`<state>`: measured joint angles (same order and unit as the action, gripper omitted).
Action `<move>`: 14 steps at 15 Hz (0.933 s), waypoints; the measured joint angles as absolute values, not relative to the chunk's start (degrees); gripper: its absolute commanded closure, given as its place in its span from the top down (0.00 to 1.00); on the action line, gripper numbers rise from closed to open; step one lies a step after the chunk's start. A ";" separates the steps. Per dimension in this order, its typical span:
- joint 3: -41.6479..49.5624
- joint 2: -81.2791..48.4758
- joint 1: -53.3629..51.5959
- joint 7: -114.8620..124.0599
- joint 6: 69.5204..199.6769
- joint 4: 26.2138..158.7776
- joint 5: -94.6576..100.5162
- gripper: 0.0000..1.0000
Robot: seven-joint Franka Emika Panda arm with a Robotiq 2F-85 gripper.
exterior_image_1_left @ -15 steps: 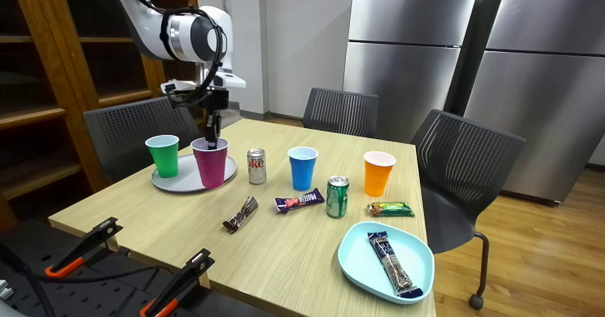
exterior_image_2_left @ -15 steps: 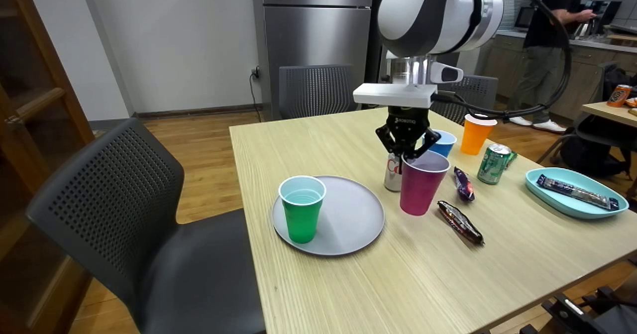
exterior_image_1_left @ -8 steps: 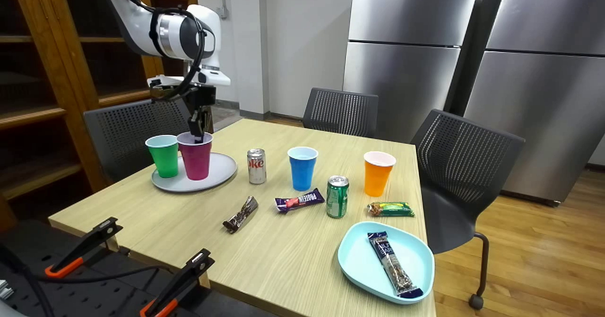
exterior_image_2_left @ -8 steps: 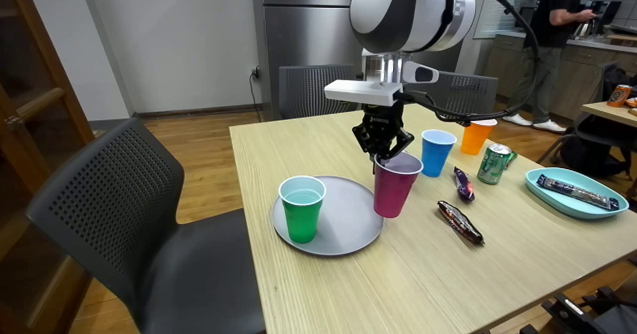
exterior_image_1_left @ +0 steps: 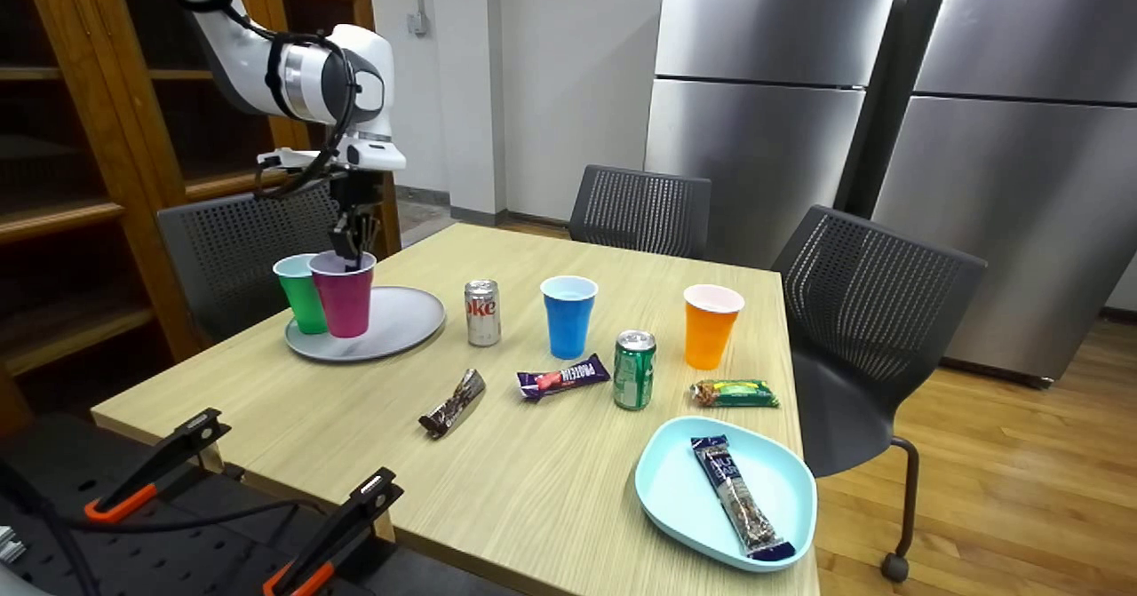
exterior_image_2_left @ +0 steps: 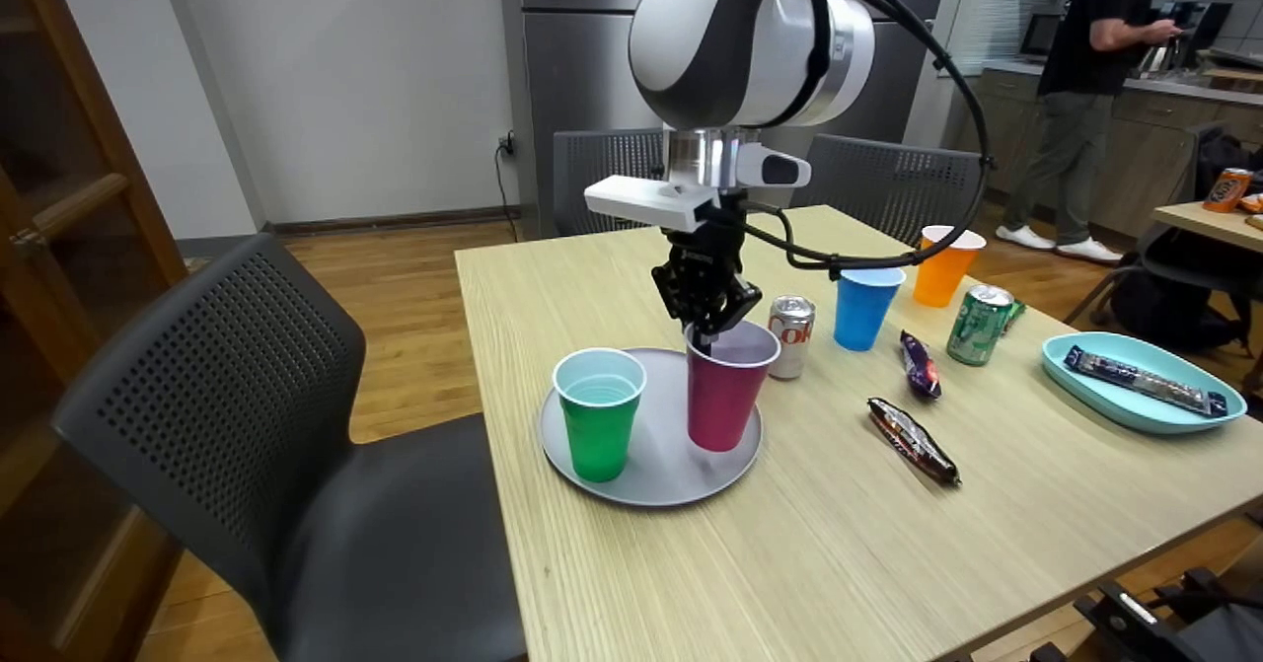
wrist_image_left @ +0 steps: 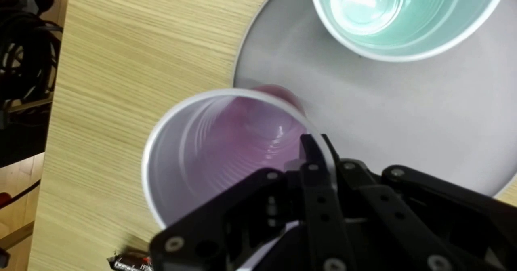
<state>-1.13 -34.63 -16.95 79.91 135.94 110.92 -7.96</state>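
Jaws nearly together, the gripper [wrist_image_left: 319, 145] pinches the magenta cup [exterior_image_1_left: 345, 303] over the gray plate [exterior_image_1_left: 401, 312], contact with it unclear, while an exterior view shows a can [exterior_image_1_left: 482, 313] lettered "oke" at three o'clock, a "PROTEIN" wrapper [exterior_image_1_left: 563, 377] at four.

A magenta cup [exterior_image_2_left: 728, 391], wide at the mouth and narrowing toward its base, is held close to upright with its opening facing up. A thin, pale rim circles the mouth. Looked into from above, the inside is lighter than the outside, a milky lilac that turns pinker deeper down, with fine rings along the wall and a small bright glint near the bottom. The cup is gripped by its rim at one side, the wall pinched from within and without. Its base is over a round gray plate [exterior_image_2_left: 661, 477], beside a green cup [exterior_image_2_left: 599, 425], with a gap between the two cups. From here I cannot tell whether the base touches the plate.
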 measured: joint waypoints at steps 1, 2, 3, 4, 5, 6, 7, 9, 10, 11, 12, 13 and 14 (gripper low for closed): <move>-1.18 -35.34 -17.15 80.65 135.94 110.23 -7.99 0.00; -1.23 -35.99 -17.24 81.21 135.94 109.54 -8.12 0.00; -1.25 -36.59 -17.27 81.69 135.94 108.94 -8.32 0.00; -1.25 -37.11 -17.27 82.19 135.94 108.42 -8.48 0.00; -1.24 -37.60 -17.26 82.72 135.96 107.88 -8.71 0.00; -1.24 -38.03 -17.26 83.18 135.99 107.45 -8.99 0.00; -1.24 -38.38 -17.26 83.70 135.99 107.04 -9.21 0.00; -1.14 -38.91 -17.26 84.87 135.99 106.39 -9.37 0.00; -1.05 -39.13 -17.25 85.29 135.99 106.15 -9.37 0.00; -0.97 -39.29 -17.23 85.61 135.99 106.01 -9.37 0.00; -0.88 -39.34 -17.20 85.90 135.99 105.99 -9.37 0.00; -0.78 -39.36 -17.17 86.23 135.99 105.99 -9.37 0.00; -0.71 -39.39 -17.14 86.56 135.99 105.99 -9.37 0.00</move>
<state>-0.71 -39.39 -17.14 86.56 135.99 105.99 -9.37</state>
